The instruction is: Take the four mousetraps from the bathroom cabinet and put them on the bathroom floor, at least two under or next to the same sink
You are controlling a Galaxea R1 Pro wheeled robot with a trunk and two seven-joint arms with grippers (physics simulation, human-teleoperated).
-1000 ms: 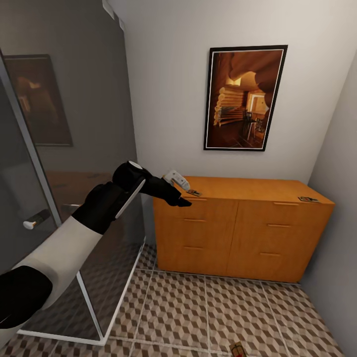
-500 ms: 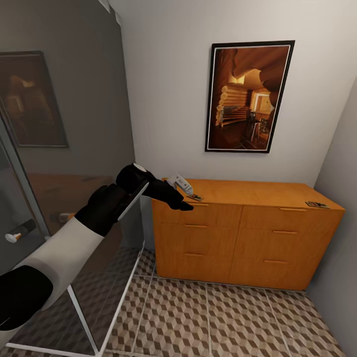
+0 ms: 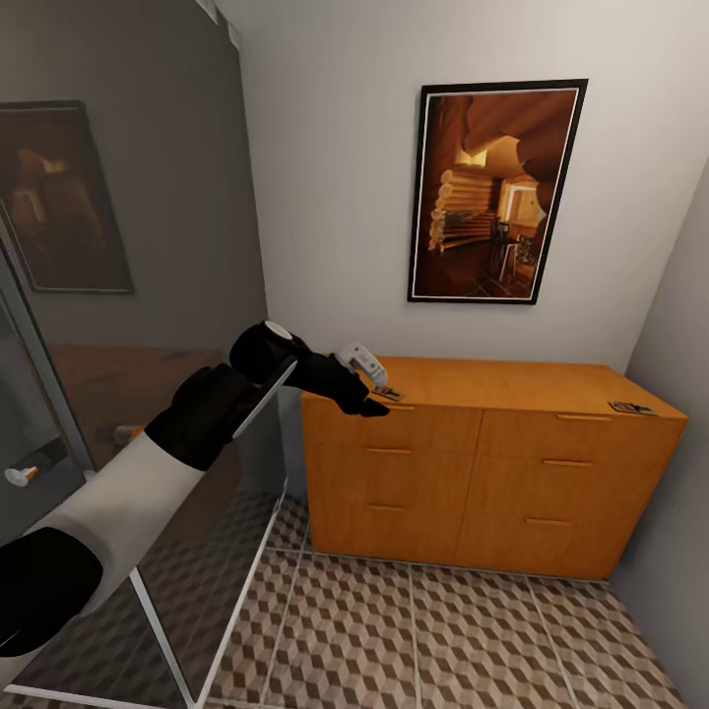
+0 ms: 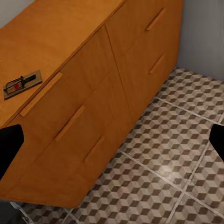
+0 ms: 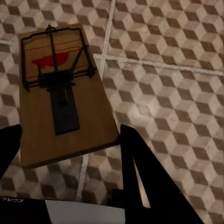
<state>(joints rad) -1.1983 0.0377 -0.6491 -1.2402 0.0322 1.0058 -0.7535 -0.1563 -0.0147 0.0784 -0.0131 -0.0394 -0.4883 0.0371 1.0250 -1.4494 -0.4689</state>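
The orange-brown cabinet (image 3: pixel 492 463) stands against the far wall. One mousetrap (image 3: pixel 389 394) lies on its top near the left front corner, also seen in the left wrist view (image 4: pixel 22 84). Another mousetrap (image 3: pixel 630 407) lies at the top's right end. My left gripper (image 3: pixel 369 387) hovers at that left corner, just beside the near trap, open with nothing between its fingers (image 4: pixel 9 144). In the right wrist view my right gripper (image 5: pixel 70 140) is shut on a third mousetrap (image 5: pixel 60 102), fingers flanking its near end, held above the cube-patterned bathroom floor (image 5: pixel 177 70).
A glass shower screen (image 3: pixel 148 394) with a white frame rises at the left beside my left arm. A framed picture (image 3: pixel 497 192) hangs above the cabinet. A grey wall (image 3: pixel 684 374) closes the right side. Tiled floor (image 3: pixel 443 630) lies in front of the cabinet.
The head camera has moved slightly closer to the cabinet, and the trap at the picture's bottom edge left the view. My left gripper has edged slightly toward the trap on the cabinet's corner.
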